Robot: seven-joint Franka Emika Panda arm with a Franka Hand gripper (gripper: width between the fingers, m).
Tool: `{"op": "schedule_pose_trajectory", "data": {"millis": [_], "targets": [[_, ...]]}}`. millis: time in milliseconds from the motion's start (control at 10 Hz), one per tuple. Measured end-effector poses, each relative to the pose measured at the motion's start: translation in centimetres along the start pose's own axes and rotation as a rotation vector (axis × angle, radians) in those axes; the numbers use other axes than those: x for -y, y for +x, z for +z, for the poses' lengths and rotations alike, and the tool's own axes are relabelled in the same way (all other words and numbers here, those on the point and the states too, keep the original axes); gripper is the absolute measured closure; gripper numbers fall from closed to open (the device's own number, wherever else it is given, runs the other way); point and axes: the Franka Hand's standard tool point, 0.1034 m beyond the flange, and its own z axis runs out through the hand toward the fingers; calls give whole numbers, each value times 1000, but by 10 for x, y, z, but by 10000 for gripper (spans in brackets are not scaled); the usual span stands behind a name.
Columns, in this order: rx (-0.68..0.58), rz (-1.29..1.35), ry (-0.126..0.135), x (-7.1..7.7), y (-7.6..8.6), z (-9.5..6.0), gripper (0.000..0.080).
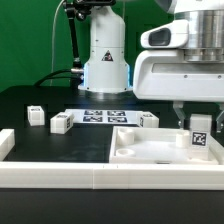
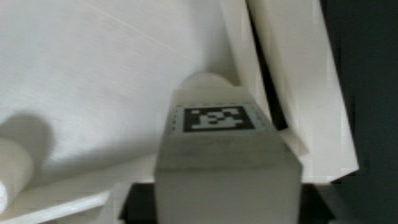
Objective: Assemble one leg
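Note:
My gripper (image 1: 198,116) is shut on a leg (image 1: 200,131), a small white block with a black-and-white tag facing the camera. It holds the leg upright over the large white square panel (image 1: 150,148), near the panel's corner at the exterior view's right. I cannot tell whether the leg touches the panel. In the wrist view the leg (image 2: 221,150) runs out from between the dark fingers (image 2: 157,200) of my gripper (image 2: 222,205) towards the panel (image 2: 107,70), beside its raised rim (image 2: 267,60). Three more legs lie on the table: two (image 1: 36,115) (image 1: 60,123) at the left and one (image 1: 150,120) behind the panel.
The marker board (image 1: 103,116) lies flat in front of the robot base (image 1: 105,65). A white rail (image 1: 90,178) runs along the table's front and turns up at the left (image 1: 8,143). The table top is black.

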Motion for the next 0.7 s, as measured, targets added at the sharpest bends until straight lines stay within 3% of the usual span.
{"op": "schedule_pose_trajectory", "data": {"millis": [200,500,600,700], "targets": [[-5,178,-13,-8,3,-1,502],[-11,224,-24,-12,5,-1,496],[-11,224,-24,-12,5,-1,331],[-11,224,-24,-12,5,-1,214]]}}
